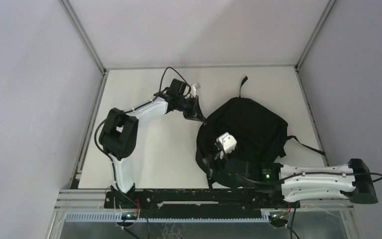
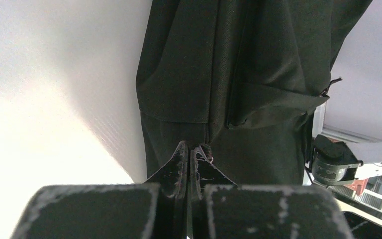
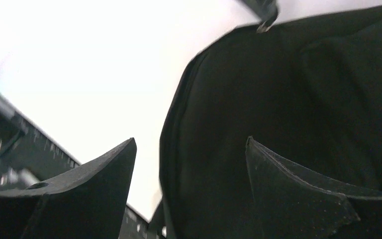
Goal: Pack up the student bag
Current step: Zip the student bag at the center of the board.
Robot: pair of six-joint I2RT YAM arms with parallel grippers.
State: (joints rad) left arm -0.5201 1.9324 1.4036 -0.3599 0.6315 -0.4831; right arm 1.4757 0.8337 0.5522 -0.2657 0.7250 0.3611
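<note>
Top external view, contents by size.

1. Table (image 1: pixel 154 149): white, walled on three sides; its near edge is covered by the black mounting rail (image 1: pixel 189 195).
2. Student bag (image 1: pixel 251 124): black, slumped on the right half of the table, its near part hidden under the right arm (image 1: pixel 313 179). Seams and zips barely show against the dark cloth. One strap (image 1: pixel 306 145) trails right; a carry loop (image 1: pixel 242 82) points to the far wall.
3. Left arm (image 1: pixel 129 117): reaches across to the bag's far-left edge.
4. Right gripper (image 3: pixel 190 142): fingers spread wide and holding nothing, one over the table, one over the bag's cloth (from above it is lost against the bag).
5. Left gripper (image 2: pixel 189 147): fingers pressed together, tips against the bag's far-left edge. A small bit of the bag, by its look a zip tab, is caught between them.
</note>
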